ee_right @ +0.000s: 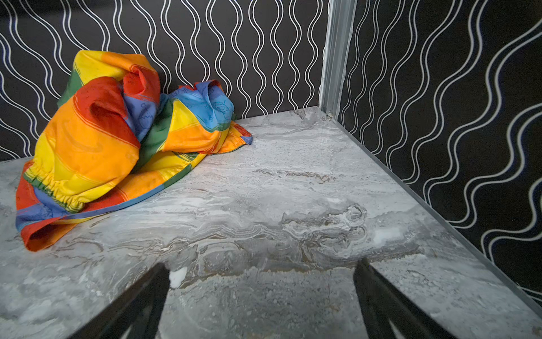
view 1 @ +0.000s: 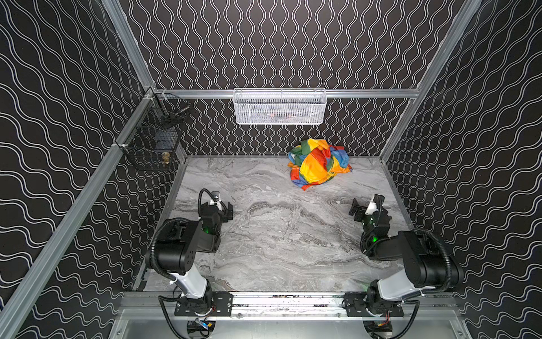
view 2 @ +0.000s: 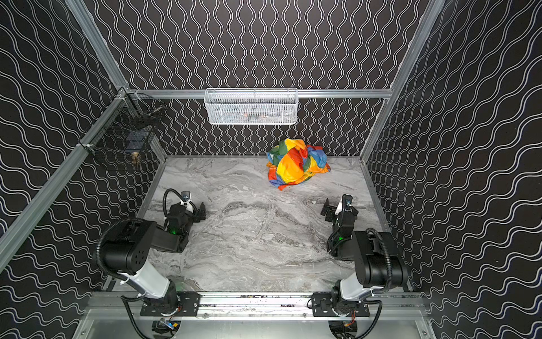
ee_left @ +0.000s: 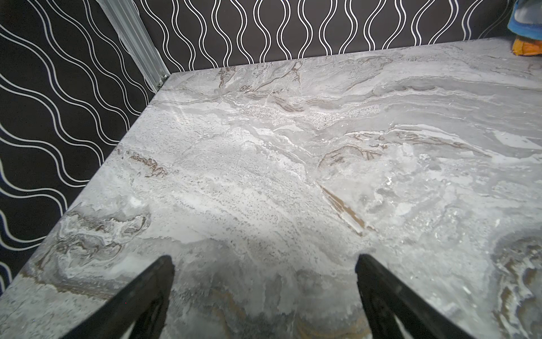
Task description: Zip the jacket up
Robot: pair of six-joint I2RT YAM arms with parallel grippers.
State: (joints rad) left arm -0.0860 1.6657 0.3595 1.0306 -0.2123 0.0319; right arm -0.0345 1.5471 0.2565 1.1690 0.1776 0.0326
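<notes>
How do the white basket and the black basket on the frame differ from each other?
Colour: the white basket is pale, the black basket dark. Place: the white basket hangs on the back rail, the black basket on the left side rail, near the corner. Build: the white basket is fine mesh, long and shallow; the black basket is open wire grid and looks deeper. Both hang above the table.

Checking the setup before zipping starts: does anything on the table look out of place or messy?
Yes, the jacket is crumpled in a heap at the far edge of the table, against the back wall, right of middle, rather than spread flat. Its zipper can't be made out. Nothing looks spilled or damaged.
</notes>
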